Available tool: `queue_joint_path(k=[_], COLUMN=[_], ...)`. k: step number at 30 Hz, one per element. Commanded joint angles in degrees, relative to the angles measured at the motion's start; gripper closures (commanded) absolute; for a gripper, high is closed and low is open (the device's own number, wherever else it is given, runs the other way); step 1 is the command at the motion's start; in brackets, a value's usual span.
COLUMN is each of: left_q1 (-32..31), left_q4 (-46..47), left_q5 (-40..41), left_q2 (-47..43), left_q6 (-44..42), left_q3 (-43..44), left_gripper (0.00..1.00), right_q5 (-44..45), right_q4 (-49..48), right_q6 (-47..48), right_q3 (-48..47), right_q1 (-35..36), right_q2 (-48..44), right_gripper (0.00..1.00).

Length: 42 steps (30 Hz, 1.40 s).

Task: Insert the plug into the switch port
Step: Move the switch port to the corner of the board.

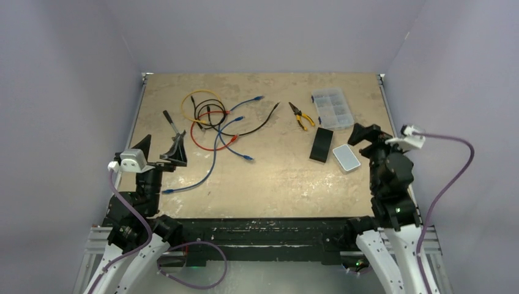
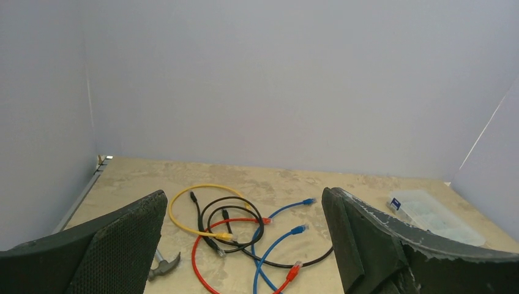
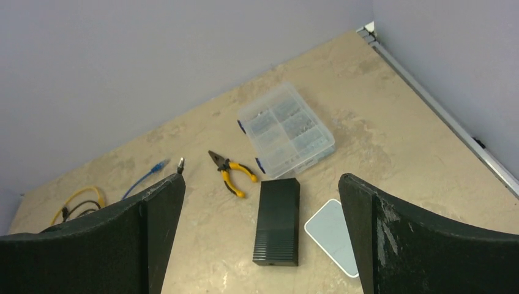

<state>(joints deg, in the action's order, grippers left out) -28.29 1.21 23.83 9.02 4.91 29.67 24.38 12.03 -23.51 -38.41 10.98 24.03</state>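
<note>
Several patch cables, yellow, black, red and blue, lie tangled on the table's left half. Their plugs show in the left wrist view: a blue plug, a red plug and a yellow plug. One long blue cable ends at a plug close to the left arm. A black box and a flat white box lie side by side right of centre; which is the switch I cannot tell, and a small opening, perhaps a port, shows in the black box's near end. My left gripper hangs open short of the tangle. My right gripper is open above the two boxes.
Yellow-handled pliers and a clear compartment box lie beyond the black box. A hammer rests left of the cables, near the left gripper. Grey walls close in the table on three sides.
</note>
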Motion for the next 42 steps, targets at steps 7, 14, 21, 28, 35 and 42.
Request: queue_joint_path(k=[7,14,21,28,35,42], left_q1=[-0.5,-0.5,-1.1,-2.0,-2.5,-2.7], left_q4=[1.7,1.7,2.2,3.0,3.5,4.0], left_q5=[0.1,-0.4,-1.2,-1.1,-0.3,0.2], left_q2=[-1.1,0.1,0.0,-0.9,-1.8,-3.0], left_q6=[-0.3,-0.3,-0.5,-1.0,-1.5,-1.8], left_q3=[0.6,0.7,0.3,-0.4,-1.3,-2.0], left_gripper=[0.01,0.01,0.01,0.01,0.01,0.02], right_q5=[-9.4,-21.5,-9.9,-13.2,-8.0,-11.0], right_q4=[19.2,17.8,18.8,14.6,14.2,11.6], right_q6=[-2.0,0.8,-3.9,-4.2,-7.2,-7.9], right_q3=[-21.3,-13.2,-13.9,-12.8,-12.0,-10.8], right_q1=[0.3,0.2,-0.7,-2.7,-3.9,-9.7], right_q2=[24.5,24.2,32.3,41.5,48.3,55.1], right_gripper=[0.01,0.01,0.01,0.01,0.01,0.01])
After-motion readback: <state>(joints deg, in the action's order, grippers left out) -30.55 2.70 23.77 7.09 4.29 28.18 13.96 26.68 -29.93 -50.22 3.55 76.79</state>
